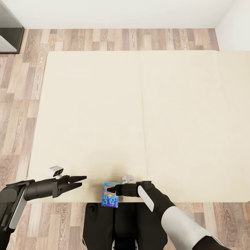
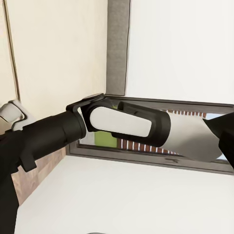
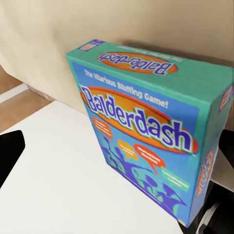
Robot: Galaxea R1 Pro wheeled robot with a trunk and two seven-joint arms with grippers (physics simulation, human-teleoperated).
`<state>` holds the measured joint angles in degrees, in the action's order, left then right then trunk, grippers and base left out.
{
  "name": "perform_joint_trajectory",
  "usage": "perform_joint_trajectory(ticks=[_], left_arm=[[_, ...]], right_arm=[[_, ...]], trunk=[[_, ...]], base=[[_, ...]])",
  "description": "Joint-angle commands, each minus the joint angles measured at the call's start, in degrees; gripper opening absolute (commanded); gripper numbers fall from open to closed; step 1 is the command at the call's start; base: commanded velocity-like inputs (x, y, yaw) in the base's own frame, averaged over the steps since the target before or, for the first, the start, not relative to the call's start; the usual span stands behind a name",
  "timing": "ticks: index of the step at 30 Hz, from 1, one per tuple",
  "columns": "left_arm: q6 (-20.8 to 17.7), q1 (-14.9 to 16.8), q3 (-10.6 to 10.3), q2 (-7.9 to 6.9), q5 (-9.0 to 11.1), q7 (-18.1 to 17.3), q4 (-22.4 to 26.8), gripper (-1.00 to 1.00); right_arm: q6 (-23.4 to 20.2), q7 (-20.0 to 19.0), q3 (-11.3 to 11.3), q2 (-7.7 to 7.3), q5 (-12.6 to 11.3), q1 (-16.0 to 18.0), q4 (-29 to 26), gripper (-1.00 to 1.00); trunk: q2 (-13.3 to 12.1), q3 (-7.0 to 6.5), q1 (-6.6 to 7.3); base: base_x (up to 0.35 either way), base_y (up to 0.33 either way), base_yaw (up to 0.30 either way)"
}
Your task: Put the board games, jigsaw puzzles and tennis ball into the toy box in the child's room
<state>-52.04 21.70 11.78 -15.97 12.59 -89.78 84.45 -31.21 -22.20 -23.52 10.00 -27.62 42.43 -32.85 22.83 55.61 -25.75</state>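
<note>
A blue-green board game (image 1: 110, 198), a box printed "Balderdash" (image 3: 146, 126), stands tilted at the near edge of the bed (image 1: 104, 104), just over my trunk. My right gripper (image 1: 111, 190) is open around it, one black finger (image 3: 10, 156) showing at each side of the right wrist view. To its left, my left gripper (image 1: 82, 181) hovers open and holds nothing, low over the bed's near left corner. In the left wrist view my right forearm (image 2: 126, 122) crosses in front of the bed (image 2: 58, 48). The cream mattress is otherwise bare, split by one seam.
Wood plank floor (image 1: 21, 97) runs along the left, far and near sides of the bed. A dark grey furniture piece (image 1: 10, 31) stands at the far left by the white wall (image 1: 121, 14). My black base (image 1: 104, 225) sits against the bed's near edge.
</note>
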Motion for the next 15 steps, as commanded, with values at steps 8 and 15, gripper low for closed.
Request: perform_joint_trajectory(ticks=[8, 15], left_arm=[[-0.61, -0.03, 0.02, -0.06, -0.02, -0.22, 0.01, 1.0], [-0.62, -0.05, 0.06, -0.08, -0.02, -0.22, 0.01, 1.0]], right_arm=[[-0.4, 0.04, 0.0, 0.0, -0.22, 0.02, 0.07, 1.0], [-0.54, 0.12, 0.04, 0.0, -0.24, 0.02, 1.64, 1.0]], trunk=[[0.09, 0.06, -0.03], [0.09, 0.17, -0.03]], base=[[0.0, 0.018, 0.0], [0.0, 0.001, 0.0]])
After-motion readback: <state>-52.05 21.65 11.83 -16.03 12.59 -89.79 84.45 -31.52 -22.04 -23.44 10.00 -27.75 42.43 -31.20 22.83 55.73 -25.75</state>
